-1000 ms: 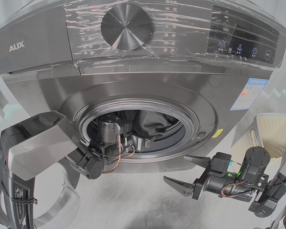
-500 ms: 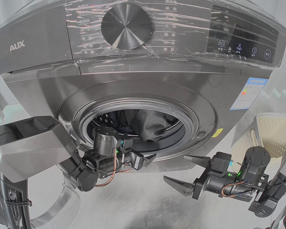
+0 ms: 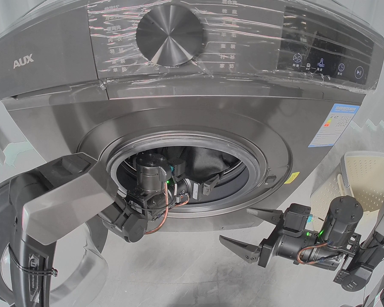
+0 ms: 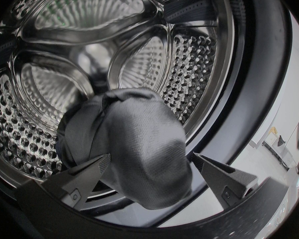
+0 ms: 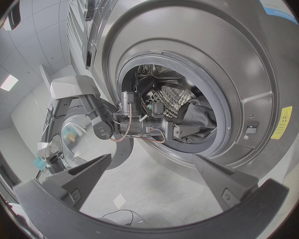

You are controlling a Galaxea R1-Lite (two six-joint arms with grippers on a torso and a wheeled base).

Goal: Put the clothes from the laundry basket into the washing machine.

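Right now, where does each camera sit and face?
Head view: on the head, facing down at the washing machine; both arms show.
Left wrist view: facing into the drum; left jaws open before the dark garment.
Right wrist view: facing leftward at the drum; right jaws open, left arm beyond.
Shared: all three show that garment.

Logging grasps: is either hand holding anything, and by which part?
Nothing: left hand open around the dark grey fabric garment, not clamping; right hand open, empty.

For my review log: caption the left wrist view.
Open left tool flanks a dark garment at the mouth of the drum.
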